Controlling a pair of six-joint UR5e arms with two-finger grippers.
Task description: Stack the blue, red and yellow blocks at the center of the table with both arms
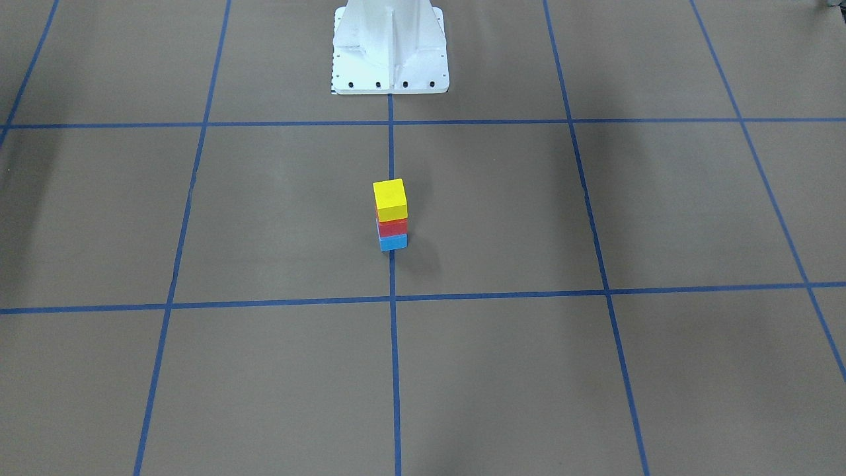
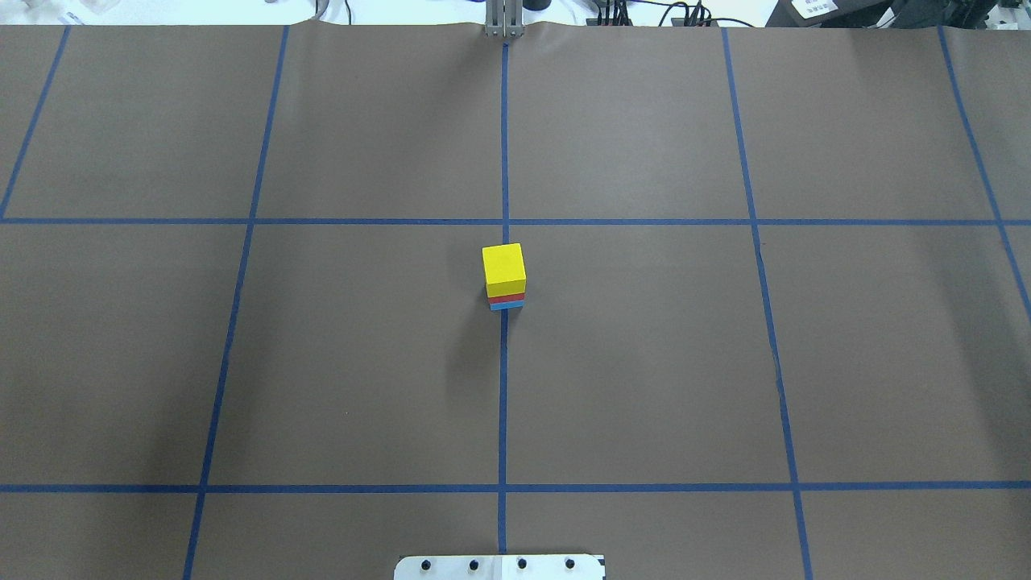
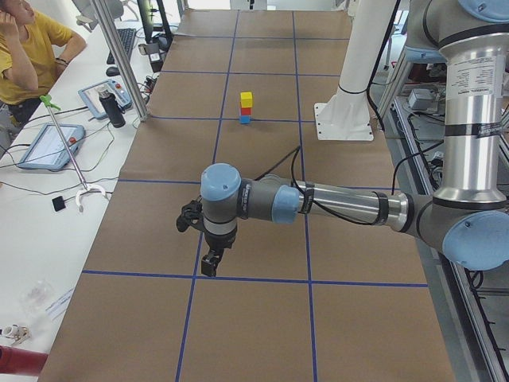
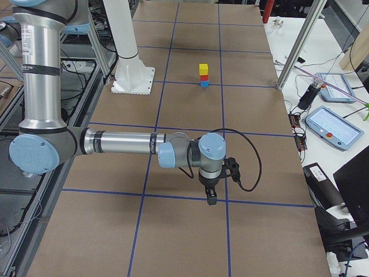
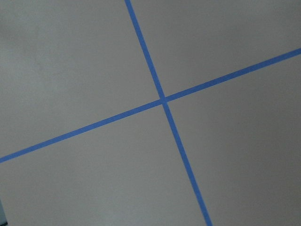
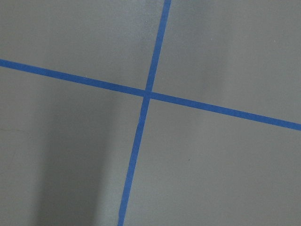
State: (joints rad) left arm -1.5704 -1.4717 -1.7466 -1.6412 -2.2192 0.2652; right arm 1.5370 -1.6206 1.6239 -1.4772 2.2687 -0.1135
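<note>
A stack stands at the table's center on the blue tape line: the yellow block [image 1: 390,198] on the red block [image 1: 392,227] on the blue block [image 1: 394,242]. The overhead view shows the same stack, with yellow [image 2: 504,270] on top. Both arms are away from it, far out over the table's ends. My left gripper [image 3: 210,263] shows only in the exterior left view, and my right gripper [image 4: 211,196] only in the exterior right view; I cannot tell if they are open or shut. Both wrist views show only brown paper and crossing tape.
The white robot pedestal [image 1: 390,46] stands behind the stack. A person in yellow [image 3: 24,48] sits at a side bench with tablets [image 3: 49,146]. The bench with tablets [image 4: 334,127] lies along the table's side. Aluminium posts [image 4: 294,52] stand along that edge.
</note>
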